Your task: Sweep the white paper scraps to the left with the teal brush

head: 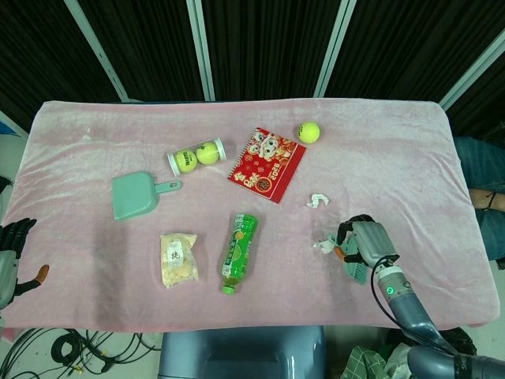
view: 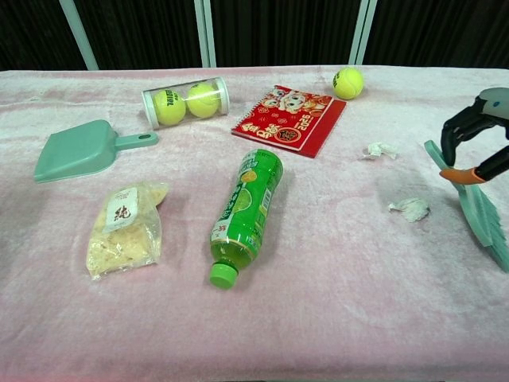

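Observation:
My right hand [head: 364, 243] [view: 479, 137] grips the teal brush [head: 353, 270] [view: 478, 208] by its handle. The brush is tilted, with its bristle end low over the right near part of the table. One white paper scrap [head: 323, 245] [view: 410, 208] lies just left of the brush. A second scrap [head: 317, 200] [view: 380, 150] lies farther back, apart from the hand. My left hand [head: 14, 254] hangs off the table's near left corner with its fingers apart and nothing in it.
Spread over the pink cloth [head: 379, 150] are a teal dustpan [head: 134, 196], a tube of tennis balls [head: 196, 155], a red notebook [head: 266, 164], a loose tennis ball [head: 308, 132], a green bottle [head: 239, 251] and a snack bag [head: 178, 259].

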